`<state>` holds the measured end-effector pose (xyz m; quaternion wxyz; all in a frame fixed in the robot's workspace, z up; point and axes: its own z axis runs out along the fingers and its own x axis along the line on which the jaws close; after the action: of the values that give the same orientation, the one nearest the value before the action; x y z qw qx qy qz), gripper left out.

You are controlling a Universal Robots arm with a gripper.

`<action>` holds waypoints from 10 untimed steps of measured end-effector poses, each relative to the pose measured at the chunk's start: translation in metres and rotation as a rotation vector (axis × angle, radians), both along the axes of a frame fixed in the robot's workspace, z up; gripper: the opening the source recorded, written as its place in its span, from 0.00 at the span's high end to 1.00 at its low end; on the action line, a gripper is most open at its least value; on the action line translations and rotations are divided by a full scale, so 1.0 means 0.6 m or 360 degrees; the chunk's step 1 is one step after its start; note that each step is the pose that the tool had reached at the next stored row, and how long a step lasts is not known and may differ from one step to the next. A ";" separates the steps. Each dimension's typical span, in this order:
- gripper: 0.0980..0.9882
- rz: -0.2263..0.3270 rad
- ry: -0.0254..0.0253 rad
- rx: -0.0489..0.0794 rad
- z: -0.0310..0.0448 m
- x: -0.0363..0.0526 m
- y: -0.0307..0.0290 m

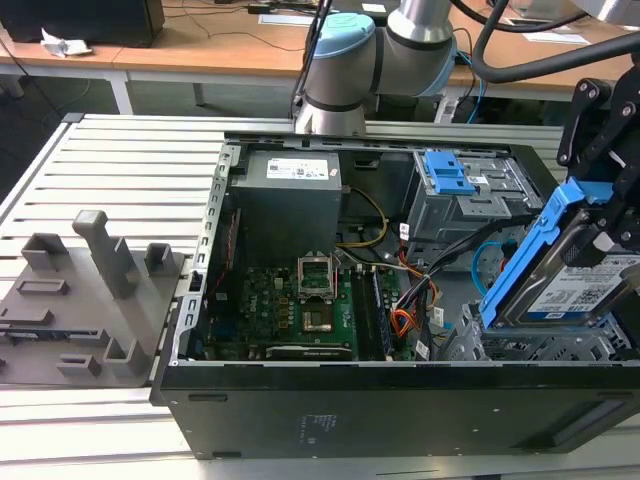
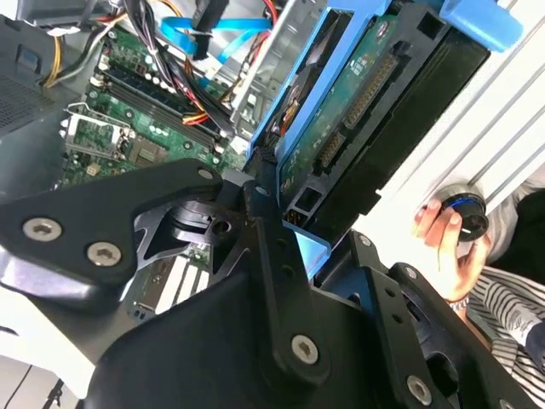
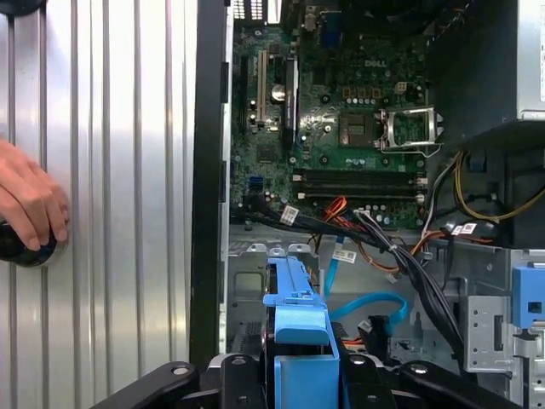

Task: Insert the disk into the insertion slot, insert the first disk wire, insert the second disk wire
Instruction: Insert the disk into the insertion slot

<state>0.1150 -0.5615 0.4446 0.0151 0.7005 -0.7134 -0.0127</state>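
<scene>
Closest to the lens in the second wrist view is the black gripper [image 2: 298, 230], its fingers pressed together on the disk [image 2: 358, 94], whose green circuit-board side faces the camera. The grip looks firm, though the contact on the far side is hidden, so I say it with some caution.

In the exterior view the disk [image 1: 575, 285] hangs tilted at the right of the frame, label upward, clipped in its blue frame [image 1: 525, 250]. Its lower end sits just above the insertion slot [image 1: 540, 345], the perforated metal cage at the lower right. It is not yet seated.

The second disk wire [image 1: 487, 262] loops pale blue just to the picture's left of the disk. The first disk wire [image 1: 402, 322] lies orange-red lower down, beside the motherboard [image 1: 300, 300] at centre. Whether either is plugged in at the free end I cannot tell.

A grey bay with a blue latch [image 1: 445, 175] stands at upper right inside the computer case [image 1: 350, 410]. The case rests on a slatted table [image 1: 130, 170].

In the first wrist view a person's hand [image 3: 30, 204] rests on a dark round knob [image 3: 21, 243] on the table slats.
</scene>
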 end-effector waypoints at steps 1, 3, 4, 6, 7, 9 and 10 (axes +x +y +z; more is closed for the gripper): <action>0.70 0.0000 0.00000 -0.0001 0.000 0.001 0.0026; 0.70 0.0000 0.00001 -0.0002 -0.006 0.002 0.0054; 0.70 0.0000 0.00000 -0.0003 -0.011 0.002 0.0068; 0.70 0.0000 0.00000 -0.0003 -0.013 0.002 0.0111; 0.70 0.0000 -0.00001 -0.0003 -0.013 0.002 0.0134; 0.70 0.0000 0.00000 -0.0003 -0.016 0.002 0.0180; 0.70 0.0000 0.00001 -0.0003 -0.019 0.002 0.0182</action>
<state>0.1161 -0.5506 0.4333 0.0158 0.7005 -0.7134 -0.0120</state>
